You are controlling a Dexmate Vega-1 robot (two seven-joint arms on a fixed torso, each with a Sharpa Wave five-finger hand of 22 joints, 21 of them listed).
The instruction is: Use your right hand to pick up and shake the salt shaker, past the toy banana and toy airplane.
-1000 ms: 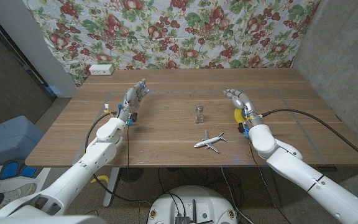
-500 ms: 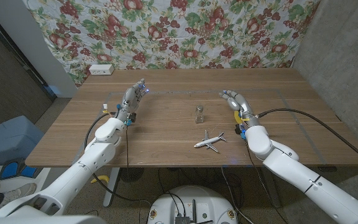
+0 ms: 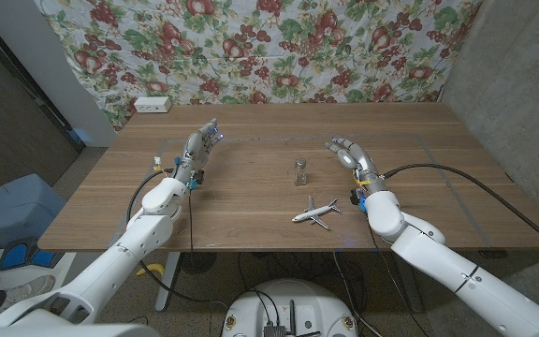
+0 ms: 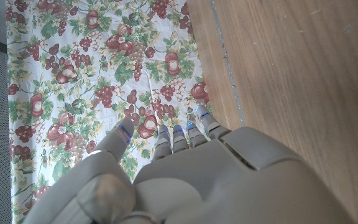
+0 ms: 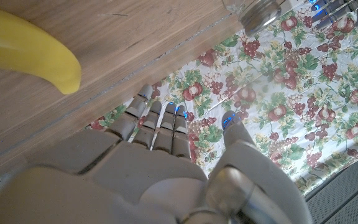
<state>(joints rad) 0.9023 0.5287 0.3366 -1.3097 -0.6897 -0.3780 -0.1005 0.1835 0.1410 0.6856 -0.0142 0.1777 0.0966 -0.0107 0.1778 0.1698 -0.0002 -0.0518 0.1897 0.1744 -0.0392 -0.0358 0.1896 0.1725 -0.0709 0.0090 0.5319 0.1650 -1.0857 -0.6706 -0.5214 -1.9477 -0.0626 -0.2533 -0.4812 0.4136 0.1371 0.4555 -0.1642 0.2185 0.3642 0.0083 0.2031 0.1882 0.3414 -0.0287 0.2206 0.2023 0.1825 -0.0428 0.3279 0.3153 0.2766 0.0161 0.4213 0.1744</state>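
Observation:
The salt shaker (image 3: 300, 170), a small glass jar with a metal cap, stands upright at the middle of the wooden table (image 3: 251, 201); its cap also shows in the right wrist view (image 5: 263, 12). The white toy airplane (image 3: 315, 212) lies nearer me, just in front of the shaker. My right hand (image 3: 347, 153) hovers to the shaker's right, fingers apart and holding nothing, a short gap away. The yellow toy banana (image 5: 23, 53) lies on the wood beside that hand. My left hand (image 3: 199, 150) stands at the left of the table, fingers stretched out and holding nothing.
A white box (image 3: 152, 105) sits at the table's back left edge. A floral cloth (image 3: 279, 47) hangs behind the table. Black cables (image 3: 457, 173) trail from the right arm across the table's right side. A blue bin (image 3: 12, 211) stands on the floor at left.
My right hand has drifted left, closer to the salt shaker, and now covers the banana in the head view. The left hand, shaker and airplane have not moved.

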